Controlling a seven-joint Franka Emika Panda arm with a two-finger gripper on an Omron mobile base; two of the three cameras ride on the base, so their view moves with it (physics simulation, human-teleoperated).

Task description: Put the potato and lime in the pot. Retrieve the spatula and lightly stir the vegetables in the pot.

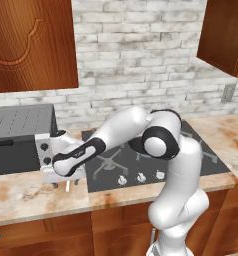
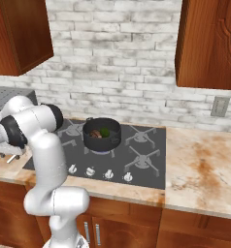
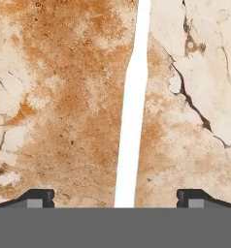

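Note:
The pot (image 2: 102, 140) is dark and round and stands on the middle burner of the cooktop. Inside it lie the brown potato (image 2: 93, 132) and the green lime (image 2: 105, 131), side by side. My gripper (image 3: 115, 198) hangs low over the counter to the left of the stove, open, jaws wide apart. The spatula's long pale handle (image 3: 132, 111) lies flat on the marble and runs straight between the two fingertips (image 3: 37, 198), touching neither. From the left base the gripper (image 1: 66, 181) points down at the spatula (image 1: 67, 187). Its head is out of sight.
A dark boxy appliance (image 1: 18, 137) stands on the counter just behind and left of the hand. The black cooktop (image 2: 146, 160) with its front knobs (image 2: 90, 171) lies to the right. Wooden wall cabinets (image 1: 33, 45) hang overhead. Bare marble counter (image 2: 205, 164) stretches right of the stove.

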